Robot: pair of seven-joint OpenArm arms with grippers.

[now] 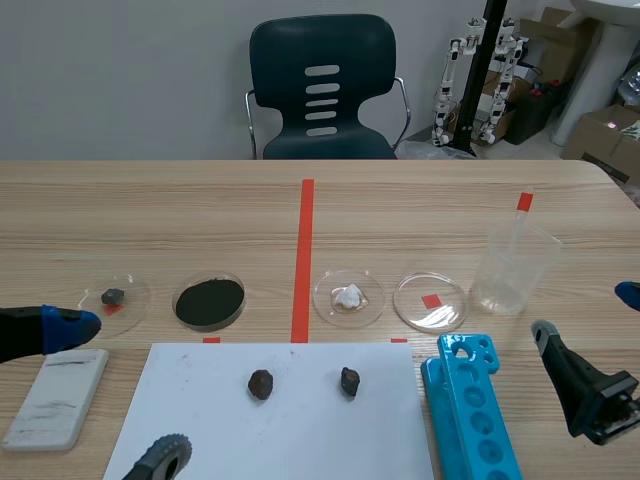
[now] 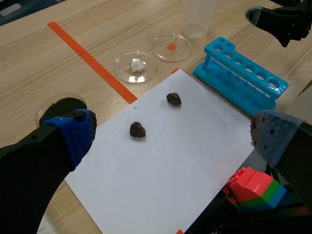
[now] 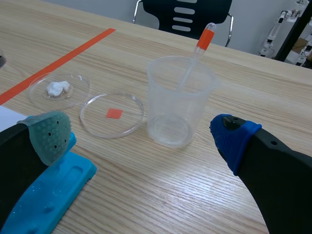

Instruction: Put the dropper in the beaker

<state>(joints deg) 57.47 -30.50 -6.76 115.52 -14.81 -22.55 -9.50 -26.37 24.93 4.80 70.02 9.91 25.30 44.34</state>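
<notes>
The clear plastic beaker (image 1: 513, 268) stands upright at the table's right. The dropper (image 1: 522, 215), a clear tube with an orange-red bulb, leans inside it with the bulb above the rim. In the right wrist view the beaker (image 3: 178, 105) and dropper (image 3: 196, 53) are just ahead of my right gripper (image 3: 140, 141), which is open and holds nothing. In the scene view the right gripper (image 1: 592, 325) hangs low, to the right of the beaker. My left gripper (image 1: 115, 392) is open over the table's left front, far from the beaker; it (image 2: 173, 139) is empty.
A blue test-tube rack (image 1: 470, 405) lies in front of the beaker. Several petri dishes (image 1: 431, 300) line the middle of the table. A white sheet (image 1: 270, 420) carries two dark stones (image 1: 260, 384). A white slab (image 1: 58, 397) lies at the left front.
</notes>
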